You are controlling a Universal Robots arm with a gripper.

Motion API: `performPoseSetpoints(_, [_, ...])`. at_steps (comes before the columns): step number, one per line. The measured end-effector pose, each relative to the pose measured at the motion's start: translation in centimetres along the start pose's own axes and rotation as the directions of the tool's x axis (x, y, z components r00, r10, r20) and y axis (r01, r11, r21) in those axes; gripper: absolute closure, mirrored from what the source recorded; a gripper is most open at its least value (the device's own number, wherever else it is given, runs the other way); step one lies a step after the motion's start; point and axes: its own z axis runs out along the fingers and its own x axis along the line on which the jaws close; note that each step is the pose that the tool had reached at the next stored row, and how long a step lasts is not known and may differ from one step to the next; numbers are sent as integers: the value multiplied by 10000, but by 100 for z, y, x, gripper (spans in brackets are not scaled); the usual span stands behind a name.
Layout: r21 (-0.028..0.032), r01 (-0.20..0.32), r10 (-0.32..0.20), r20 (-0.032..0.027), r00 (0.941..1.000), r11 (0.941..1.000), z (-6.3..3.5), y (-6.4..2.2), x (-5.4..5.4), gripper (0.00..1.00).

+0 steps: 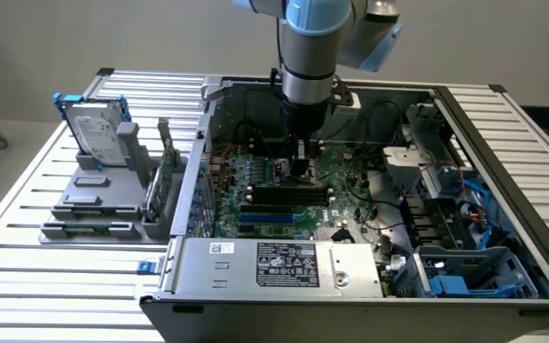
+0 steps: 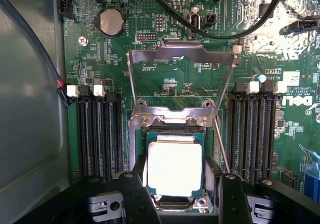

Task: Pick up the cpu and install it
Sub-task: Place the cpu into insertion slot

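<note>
**CPU lying in open socket, gripper right over it**

- In the exterior view the arm reaches straight down into the open computer case [image 1: 503, 136]. The gripper [image 1: 300, 168] is low over the motherboard [image 1: 346, 175], near the middle.
- In the wrist view the cpu [image 2: 175, 166] lies flat and square inside the socket [image 2: 170, 118], shiny lid up. The gripper [image 2: 179, 181] is directly over it, with dark parts close on two opposite sides.
- Grip state: cannot tell whether it is clamped on the chip or has let go. Contact at the chip's edges isn't readable.
- The socket's hinged metal frame [image 2: 182, 54] stands swung up and open, and the thin wire lever [image 2: 220, 141] is unlatched beside it. Memory slots [image 2: 97, 134] flank the socket on both sides.
- Judgement: the chip looks seated or very nearly so, but it is not locked down.

Handling, as judged:
- The chip looks light, thin and rigid, so it shouldn't flex.
- The smooth metal lid is probably slippery and the edges are shallow, which leaves little to grip.
- The contact side and socket pins are likely fragile, so any tilt, slide or drop risks damage.
- Best hold is on two opposite edges, level and centred, with light force and no pressing on the lid.
</note>
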Motion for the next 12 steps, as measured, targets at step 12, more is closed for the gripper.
performPoseSetpoints(12, [-10, -1, 1, -1, 10000, 10000, 24, 6, -7, 46])
